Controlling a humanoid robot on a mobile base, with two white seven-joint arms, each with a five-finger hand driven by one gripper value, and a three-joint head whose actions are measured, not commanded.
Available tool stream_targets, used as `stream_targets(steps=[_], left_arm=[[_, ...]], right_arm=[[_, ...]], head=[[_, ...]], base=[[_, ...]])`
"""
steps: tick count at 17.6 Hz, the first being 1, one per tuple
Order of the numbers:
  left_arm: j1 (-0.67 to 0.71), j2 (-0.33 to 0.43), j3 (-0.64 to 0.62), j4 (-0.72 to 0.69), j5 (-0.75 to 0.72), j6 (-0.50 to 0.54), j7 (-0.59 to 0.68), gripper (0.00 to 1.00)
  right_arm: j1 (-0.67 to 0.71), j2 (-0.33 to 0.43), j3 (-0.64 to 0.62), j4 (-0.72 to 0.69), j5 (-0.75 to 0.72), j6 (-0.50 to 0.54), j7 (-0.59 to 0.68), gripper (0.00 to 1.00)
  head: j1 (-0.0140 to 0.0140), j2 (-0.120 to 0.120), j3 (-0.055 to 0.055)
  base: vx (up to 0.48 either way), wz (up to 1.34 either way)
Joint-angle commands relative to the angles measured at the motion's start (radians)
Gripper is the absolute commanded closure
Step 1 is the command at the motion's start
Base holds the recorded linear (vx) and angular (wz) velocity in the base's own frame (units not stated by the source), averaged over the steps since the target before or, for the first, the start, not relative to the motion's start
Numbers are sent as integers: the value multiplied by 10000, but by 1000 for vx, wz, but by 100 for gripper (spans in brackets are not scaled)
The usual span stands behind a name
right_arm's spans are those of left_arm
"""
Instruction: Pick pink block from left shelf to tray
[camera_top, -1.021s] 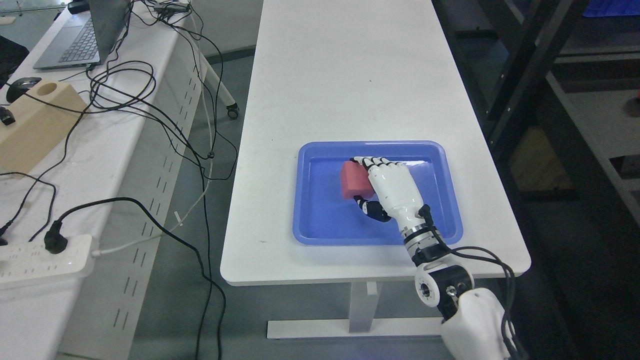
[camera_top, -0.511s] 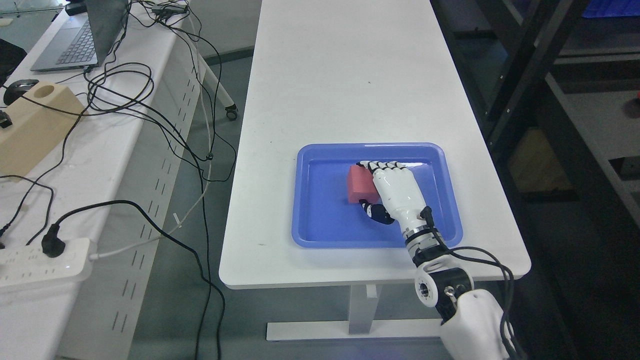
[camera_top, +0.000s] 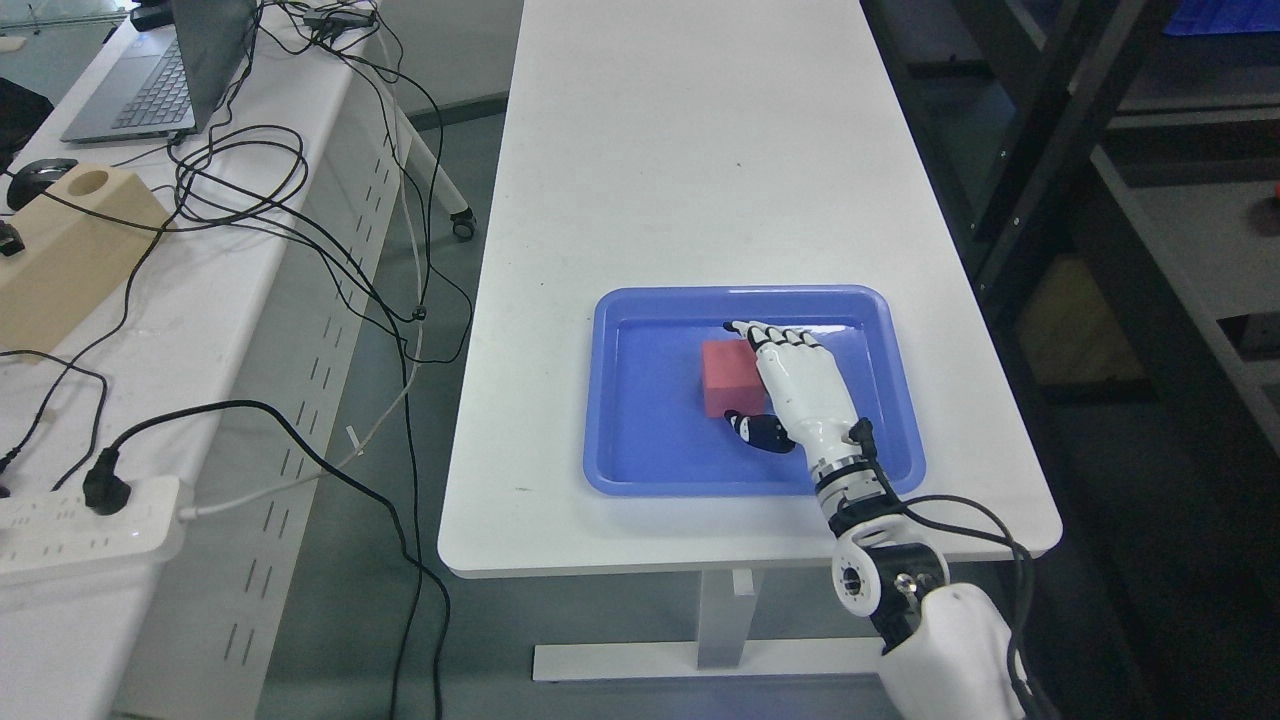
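Observation:
The pink block (camera_top: 724, 384) rests flat on the floor of the blue tray (camera_top: 640, 470), near the tray's middle. My right hand (camera_top: 742, 373) lies against the block's right side. Its fingers (camera_top: 778, 336) stretch out straight past the block's far edge, and the dark thumb (camera_top: 757, 430) sits just below the near edge. The hand looks open, no longer clamped on the block. My right arm comes in from the lower right. No left arm is in view.
The tray lies near the front of a long white table (camera_top: 690, 150). A dark shelf frame (camera_top: 1040, 150) stands to the right. On the left is a second desk with tangled cables (camera_top: 260, 200), a power strip (camera_top: 70, 520), a laptop (camera_top: 150, 70) and a beige block (camera_top: 70, 250).
The block has come down and slightly right, now lying flat on the tray floor. The right hand's fingers have straightened from curled around it. The camera view shifted a little.

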Motion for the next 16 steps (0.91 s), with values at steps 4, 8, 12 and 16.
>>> stream_targets(steps=[4,8,12,16], left_arm=[[0,175,0,-175,0,8,3,0],[0,175,0,-175,0,8,3,0],[0,175,0,-175,0,8,3,0],[0,175,0,-175,0,8,3,0]], right_arm=[[256,-175,-652,-346,-1740,-212,-23,13],[410,-175,-1389,-470,-3611,-703,344,5],[518,-175,-2201,-516,-5910,-1025,882,1],[594,-175,-2831,-516,-7983,-1072,898,1]], head=[[0,0,0],[0,0,0],[0,0,0],[0,0,0]], base=[[0,0],[0,0],[0,0],[0,0]])
